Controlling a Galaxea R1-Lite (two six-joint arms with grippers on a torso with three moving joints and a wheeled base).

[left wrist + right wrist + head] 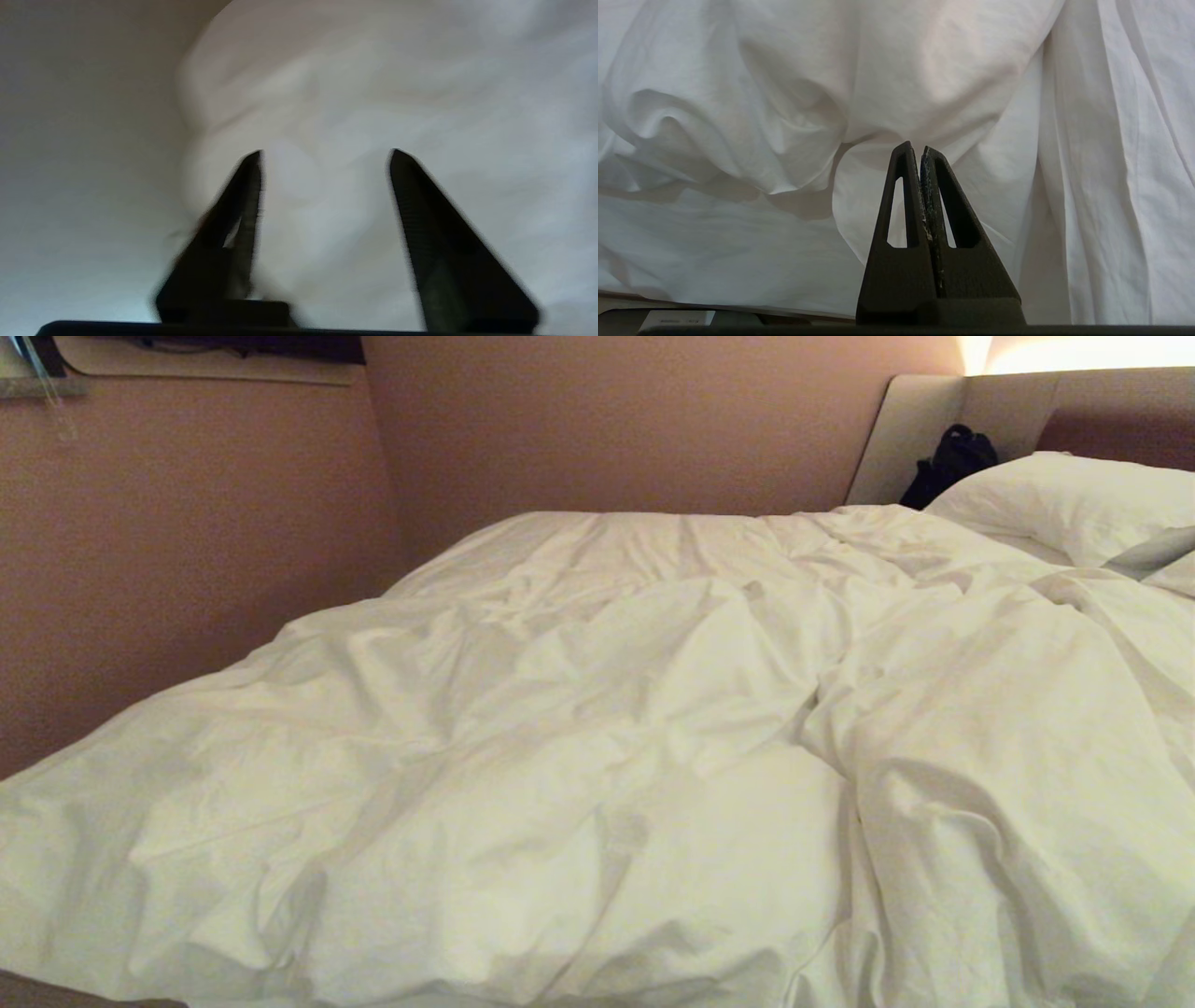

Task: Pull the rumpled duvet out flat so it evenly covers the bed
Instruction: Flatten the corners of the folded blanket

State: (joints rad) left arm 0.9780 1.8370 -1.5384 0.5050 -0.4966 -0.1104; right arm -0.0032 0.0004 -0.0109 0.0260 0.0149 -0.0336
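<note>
Just ahead of the left gripper, white folds of the duvet fill the space between and beyond its two fingers, which stand apart with nothing pinched between them. Whether the tips touch the cloth I cannot tell. To one side of that gripper lies a plain beige surface, so it seems to be at the duvet's edge, probably lined up there to take a fold and pull. The right gripper hangs parked before the draped side of the duvet, fingers pressed together and empty. Farther off, in the head view, neither arm shows. The duvet lies heaped and creased across the bed, bunched toward the near side. Beyond it rest a pillow and a dark bag against the headboard.
</note>
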